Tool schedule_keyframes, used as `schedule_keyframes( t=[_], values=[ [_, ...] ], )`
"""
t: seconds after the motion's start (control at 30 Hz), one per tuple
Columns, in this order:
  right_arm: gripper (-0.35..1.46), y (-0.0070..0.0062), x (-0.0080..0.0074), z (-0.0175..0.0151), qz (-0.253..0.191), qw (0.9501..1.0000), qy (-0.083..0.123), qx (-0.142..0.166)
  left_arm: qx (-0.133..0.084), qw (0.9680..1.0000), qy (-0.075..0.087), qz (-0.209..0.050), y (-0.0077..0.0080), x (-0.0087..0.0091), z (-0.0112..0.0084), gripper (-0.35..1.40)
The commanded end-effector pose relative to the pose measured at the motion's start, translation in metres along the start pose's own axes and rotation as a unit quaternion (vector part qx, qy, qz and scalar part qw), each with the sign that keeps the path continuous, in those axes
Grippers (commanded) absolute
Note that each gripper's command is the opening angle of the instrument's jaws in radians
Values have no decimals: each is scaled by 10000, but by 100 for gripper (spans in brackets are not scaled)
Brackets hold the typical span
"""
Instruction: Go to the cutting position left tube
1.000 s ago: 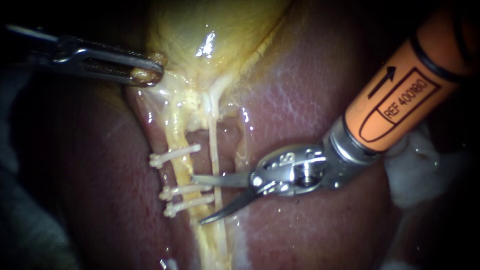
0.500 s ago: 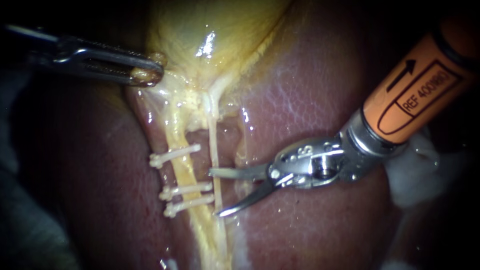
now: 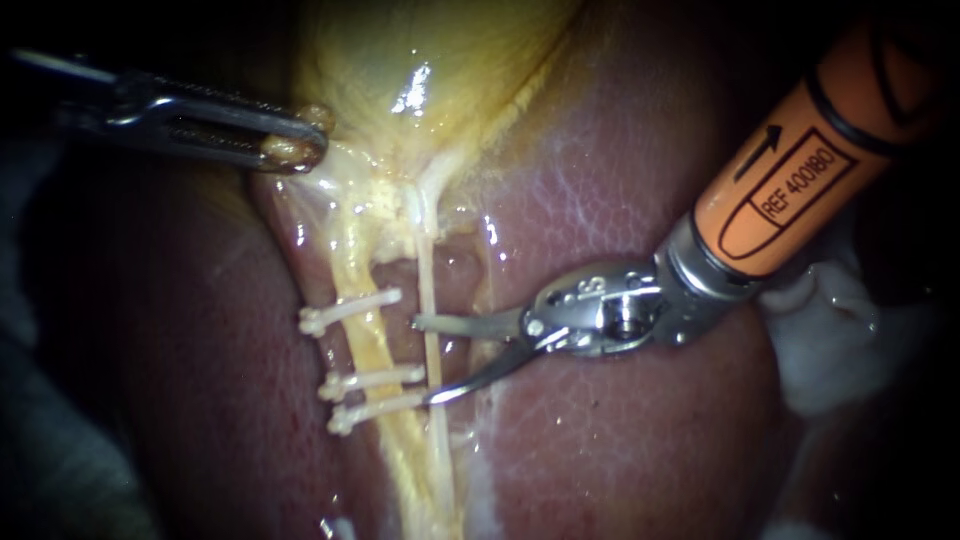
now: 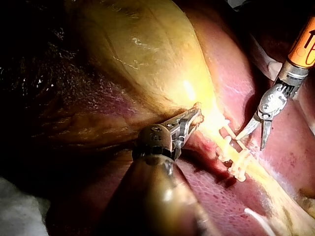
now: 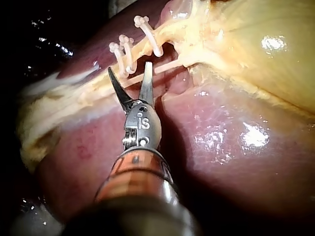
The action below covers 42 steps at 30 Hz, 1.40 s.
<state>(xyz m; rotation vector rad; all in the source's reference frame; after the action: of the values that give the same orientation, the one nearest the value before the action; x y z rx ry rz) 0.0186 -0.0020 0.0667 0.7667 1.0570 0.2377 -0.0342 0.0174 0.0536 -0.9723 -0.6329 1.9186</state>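
The left tube [image 3: 366,345] is yellow and carries three white clips [image 3: 350,310], one above and two close together below. Just right of it runs a thin pale tube [image 3: 430,300]. My right instrument [image 3: 424,360] has curved blades standing open; the thin tube lies between their tips, which stop short of the yellow tube, level with the gap between the upper clip and the lower pair. The right wrist view shows the open blades [image 5: 129,73] just short of the clips [image 5: 125,49]. My left instrument [image 3: 300,148] is shut on gallbladder tissue, holding it up; its jaws [image 4: 191,119] show clamped there.
The yellow gallbladder [image 3: 430,60] lies above the tubes, with red-brown liver [image 3: 620,180] on both sides. White gauze [image 3: 830,340] sits under the right instrument's orange shaft [image 3: 790,180]. My right instrument's blades [image 4: 260,132] hang beside the clips [image 4: 232,153] in the left wrist view.
The right instrument drew back to the right off the yellow tube, then rose toward the gap above the lower two clips. Its blades stayed open. The left instrument held still.
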Motion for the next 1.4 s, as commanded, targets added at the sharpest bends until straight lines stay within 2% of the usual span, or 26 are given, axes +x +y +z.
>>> schedule_keyframes(
  t=[0.03,0.3,0.53,0.7,1.13,1.4],
  values=[
    [132,2,-2,1,24,10000,-12,12,1,10000,1,-1,0,0,0,-35],
    [132,15,-16,11,102,9999,-44,66,0,10000,1,-1,0,0,0,-35],
    [132,18,-18,18,120,9998,-63,129,1,10000,1,-2,0,0,0,-35],
    [132,19,-13,27,170,9996,-68,231,1,10000,1,-2,0,0,0,-35],
    [131,10,5,64,251,9983,84,512,1,10000,1,-2,0,0,0,-35],
    [131,12,20,87,342,9975,286,556,3,10000,2,-3,1,0,1,-35]
  ],
)
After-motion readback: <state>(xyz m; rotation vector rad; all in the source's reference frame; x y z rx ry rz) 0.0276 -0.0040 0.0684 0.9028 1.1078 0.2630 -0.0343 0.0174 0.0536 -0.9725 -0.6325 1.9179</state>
